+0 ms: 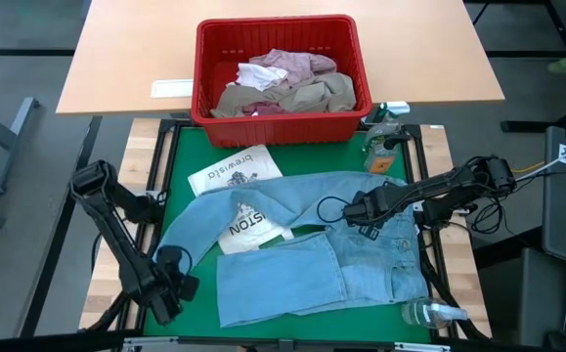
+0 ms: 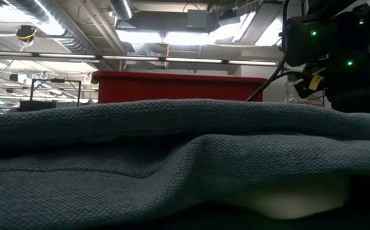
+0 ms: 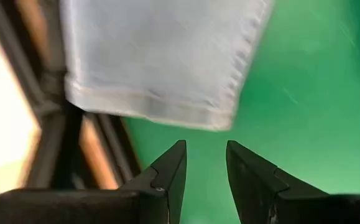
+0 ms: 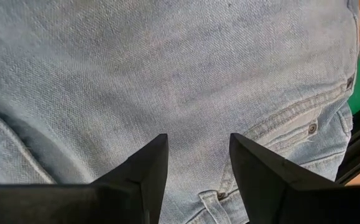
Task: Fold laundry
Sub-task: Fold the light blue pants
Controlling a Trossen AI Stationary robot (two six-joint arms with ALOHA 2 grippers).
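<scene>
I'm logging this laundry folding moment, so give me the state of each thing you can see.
jeans: spread on the green mat, partly folded.
red basket: holds crumpled clothes.
left gripper: open, empty, near a jeans hem.
right gripper: open, above the jeans seat.
white printed cloth: lies partly under the jeans.

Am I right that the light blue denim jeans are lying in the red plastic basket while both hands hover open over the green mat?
Not quite: the high view shows the light blue denim jeans spread on the green mat, not in the red plastic basket. The left hand and right hand are open.
</scene>
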